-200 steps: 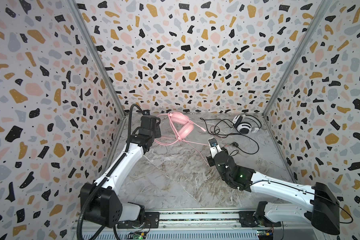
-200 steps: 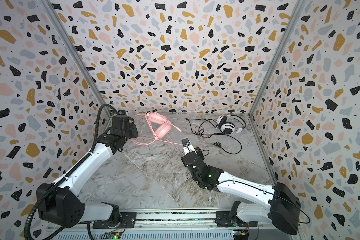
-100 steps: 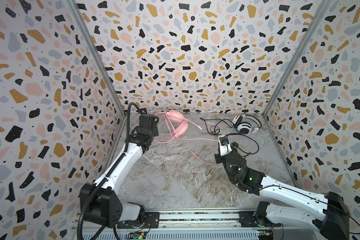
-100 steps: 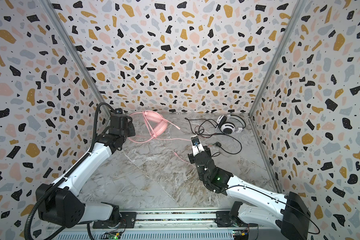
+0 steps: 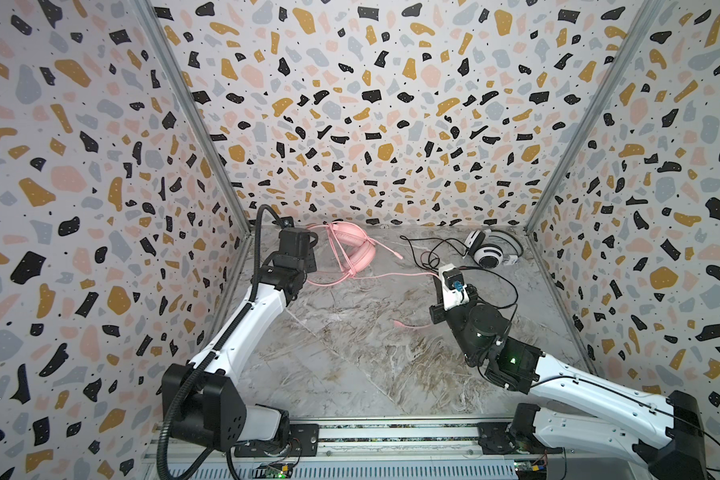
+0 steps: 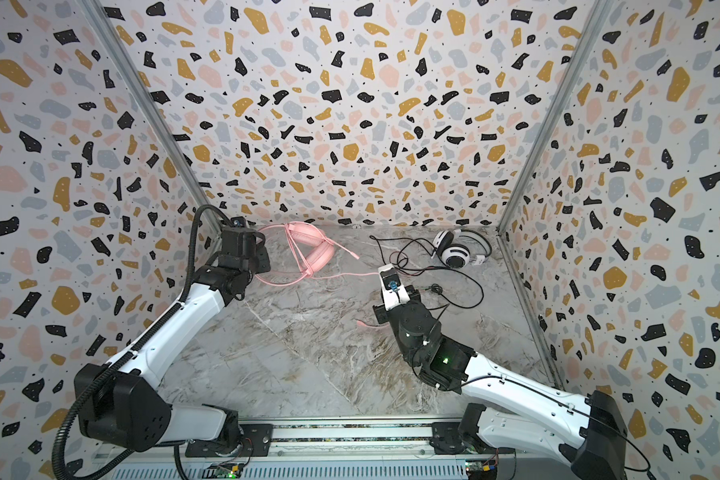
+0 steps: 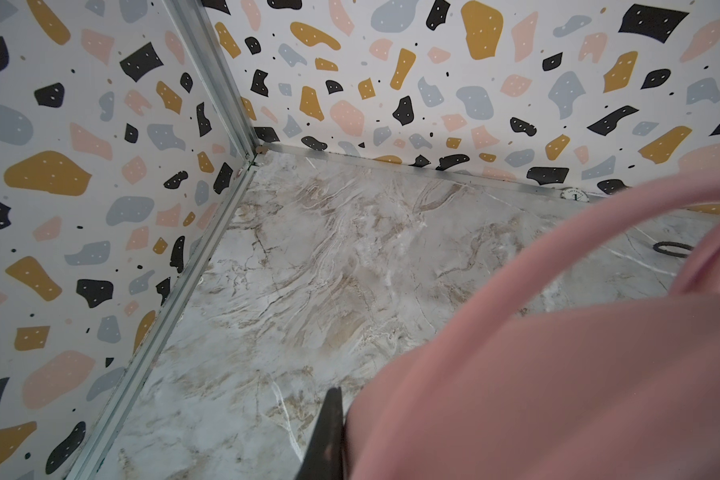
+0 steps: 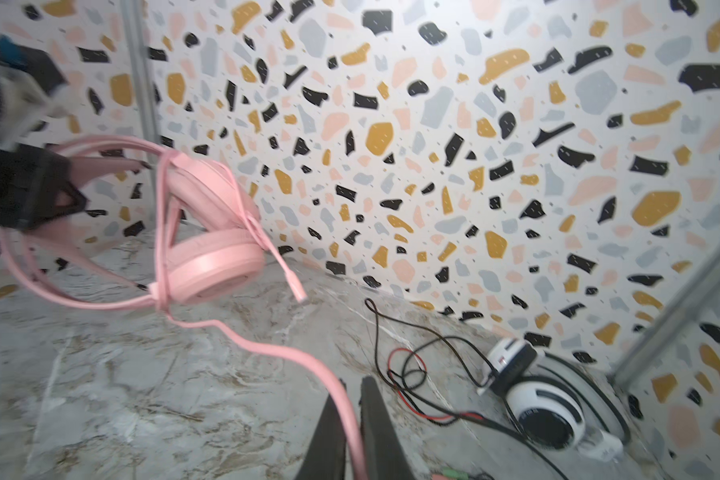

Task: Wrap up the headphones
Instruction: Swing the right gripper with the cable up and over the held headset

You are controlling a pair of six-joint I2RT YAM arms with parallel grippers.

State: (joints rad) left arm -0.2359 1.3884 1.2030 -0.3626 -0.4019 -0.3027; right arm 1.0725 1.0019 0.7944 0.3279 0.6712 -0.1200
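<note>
The pink headphones [image 5: 359, 250] [image 6: 317, 246] [image 8: 215, 259] sit at the back left, with several turns of pink cord [image 8: 165, 232] around the cups. My left gripper [image 5: 313, 243] [image 7: 350, 436] is shut on the pink headband, which fills the lower right of the left wrist view [image 7: 558, 374]. A length of pink cord [image 5: 371, 276] [image 6: 333, 276] runs right to my right gripper [image 5: 440, 274] [image 6: 382, 272] [image 8: 352, 382], which is shut on it. Its loose end [image 5: 404, 324] lies on the floor. The white-and-black headphones [image 5: 491, 251] [image 6: 458, 251] [image 8: 545, 409] rest at the back right, untouched.
Thin black and red cords [image 5: 433, 255] [image 8: 408, 368] sprawl over the marble floor between my right gripper and the white-and-black set. Patterned walls close in the left, back and right, with a metal corner post [image 7: 208, 79] close to my left gripper.
My right gripper has moved mainly up, drawing the pink cord out. My left gripper has shifted the pink headphones slightly toward the back left corner.
</note>
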